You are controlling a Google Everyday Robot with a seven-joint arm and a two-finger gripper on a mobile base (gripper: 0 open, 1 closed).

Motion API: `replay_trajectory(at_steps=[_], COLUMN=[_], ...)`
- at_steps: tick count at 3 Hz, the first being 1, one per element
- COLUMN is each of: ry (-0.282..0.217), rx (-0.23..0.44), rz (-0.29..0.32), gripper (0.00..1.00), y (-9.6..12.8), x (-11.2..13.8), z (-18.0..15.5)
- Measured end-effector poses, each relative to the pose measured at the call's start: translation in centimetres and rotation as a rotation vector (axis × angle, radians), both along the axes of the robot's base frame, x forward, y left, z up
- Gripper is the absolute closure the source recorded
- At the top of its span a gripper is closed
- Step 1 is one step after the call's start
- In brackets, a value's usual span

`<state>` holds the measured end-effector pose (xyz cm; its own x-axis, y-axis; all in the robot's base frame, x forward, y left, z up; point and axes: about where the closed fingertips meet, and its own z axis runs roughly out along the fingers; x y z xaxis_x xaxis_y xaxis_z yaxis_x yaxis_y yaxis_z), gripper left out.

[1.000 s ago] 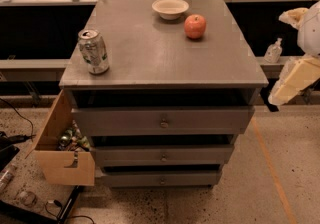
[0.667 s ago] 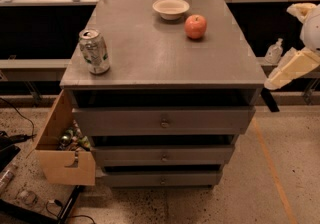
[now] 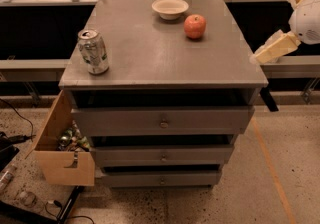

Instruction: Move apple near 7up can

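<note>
Far left, down at eight o'clock beside the drawer cabinet (image 3: 163, 118): an open cardboard box (image 3: 60, 160), crammed with cans and bottles, likely a store of spare props kept off the work surface. Up on the grey top (image 3: 150, 63), at about nine o'clock near the front-left corner: the 7up can (image 3: 93, 51), upright, tab end up, with bare surface all round it, so room enough to set something down beside it. Green markings on its silver side, but no lettering legible; no other readable writing anywhere. At twelve o'clock against the back edge: a shallow cream bowl (image 3: 170, 8), empty as far as can be seen, probably a distractor. Just beside it at one o'clock, close but apart: the apple (image 3: 195, 26), red-orange, resting on the top, well apart from the can and not yet taken up. Past the right edge at three o'clock, well above the top and clear of it: the gripper (image 3: 271, 50), angled down-left toward the surface, probably poised for a reach in toward the apple at its ten o'clock. Nothing visibly carried; fingers wide open.
</note>
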<state>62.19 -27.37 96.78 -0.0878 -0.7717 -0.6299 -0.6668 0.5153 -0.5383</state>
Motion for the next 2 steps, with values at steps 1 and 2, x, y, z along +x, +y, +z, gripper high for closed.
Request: replay_trajectory(at_steps=[1,2], ry=[0.009,0.027], rx=[0.117,0.283], rz=[0.01,0.014], gripper=[0.0,0.0], y=[2.3,5.8], x=[2.9,7.9], z=[-2.2,-4.8])
